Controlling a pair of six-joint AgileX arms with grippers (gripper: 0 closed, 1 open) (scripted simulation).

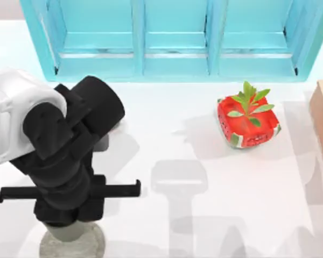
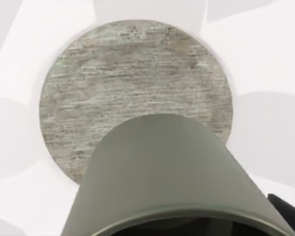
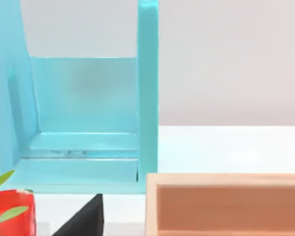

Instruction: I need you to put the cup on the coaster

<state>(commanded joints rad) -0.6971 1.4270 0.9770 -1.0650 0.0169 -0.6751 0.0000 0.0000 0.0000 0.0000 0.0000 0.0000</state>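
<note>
Left gripper (image 1: pixel 70 223) holding grey-green smooth cup (image 2: pixel 172 182) over round speckled grey coaster (image 2: pixel 132 73), 7 o'clock. Probably rigid, heavy, smooth; sidewall grip suits.

My left AgileX arm reaches in from the top view's left edge: a bulky white shell segment gives way to black links that fold down toward the near-left part of the table. Its black two-finger gripper (image 1: pixel 70 223) points straight down, wrist vertical, with a thin black crossbar sticking out sideways to both sides of the wrist. The fingers themselves are hidden under the wrist body, so their spread is not readable. In the left wrist view a small black corner of the gripper shows at the frame's lower edge.
</note>
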